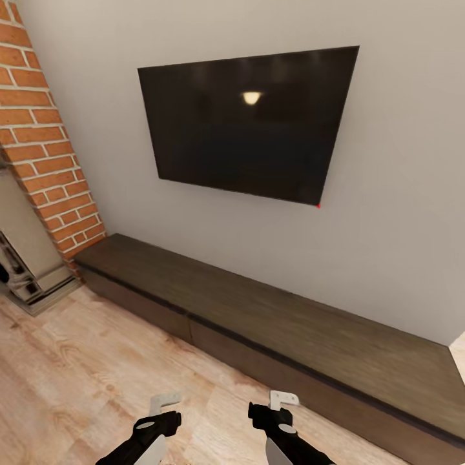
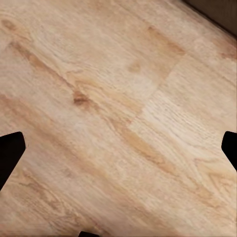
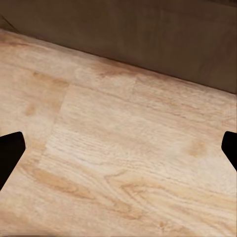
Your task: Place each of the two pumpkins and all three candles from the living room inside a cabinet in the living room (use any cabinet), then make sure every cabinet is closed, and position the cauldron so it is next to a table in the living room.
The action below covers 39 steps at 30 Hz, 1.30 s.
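Against the wall, below a dark television (image 1: 248, 123), the cabinet (image 1: 258, 316) sits closed; its handleless, rigid fronts probably need an edge grip. Left gripper (image 2: 118, 148) and right gripper (image 3: 118, 148) hover spread, empty.

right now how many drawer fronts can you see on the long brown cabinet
2 along the cabinet: one drawer front toward the brick wall, one running on from the seam. Both look shut. Its far end is cut off, so more may be hidden.

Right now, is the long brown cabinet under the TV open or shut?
Shut, as far as shown. In the head view the cabinet has its drawer fronts flush in one line, with no pale insides showing. Its far right end runs out of frame, so cannot tell there.
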### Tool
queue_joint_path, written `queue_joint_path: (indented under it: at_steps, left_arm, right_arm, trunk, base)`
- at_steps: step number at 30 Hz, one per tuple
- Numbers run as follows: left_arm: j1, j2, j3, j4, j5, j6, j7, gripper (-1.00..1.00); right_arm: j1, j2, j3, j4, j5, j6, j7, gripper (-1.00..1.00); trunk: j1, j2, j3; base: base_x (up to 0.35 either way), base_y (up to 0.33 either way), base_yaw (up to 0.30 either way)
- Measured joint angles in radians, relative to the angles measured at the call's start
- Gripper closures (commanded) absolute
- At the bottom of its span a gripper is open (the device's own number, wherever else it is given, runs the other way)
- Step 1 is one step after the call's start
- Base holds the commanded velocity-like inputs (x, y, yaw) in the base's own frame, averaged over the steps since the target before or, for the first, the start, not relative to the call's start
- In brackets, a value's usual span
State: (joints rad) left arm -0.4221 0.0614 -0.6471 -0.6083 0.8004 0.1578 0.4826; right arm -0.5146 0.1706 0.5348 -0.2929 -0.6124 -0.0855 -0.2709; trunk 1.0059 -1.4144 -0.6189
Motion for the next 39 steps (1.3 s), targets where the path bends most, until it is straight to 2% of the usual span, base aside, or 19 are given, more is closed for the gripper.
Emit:
queue_joint_path:
  at_steps: [8, 17, 39]
  left_arm:
    - [0.000, 0.000, 0.000, 0.000, 0.001, 0.000, 0.000, -1.00]
    - [0.000, -0.001, 0.000, 0.048, -0.003, -0.010, -0.002, -1.00]
    - [0.000, -0.001, 0.001, 0.050, -0.001, -0.014, -0.002, -1.00]
  right_arm:
    - [0.000, 0.000, 0.000, 0.001, 0.001, 0.000, 0.001, -1.00]
    - [0.000, 0.000, 0.001, 0.001, 0.003, 0.000, 0.001, -1.00]
    - [0.000, 0.000, 0.001, 0.001, 0.006, 0.000, 0.001, -1.00]
  trunk:
    - [0.000, 0.000, 0.000]
    - [0.000, 0.000, 0.000]
    - [0.000, 0.000, 0.000]
  base:
    - [0.000, 0.000, 0.291]
    - [0.000, 0.000, 0.291]
    - [0.000, 0.000, 0.291]
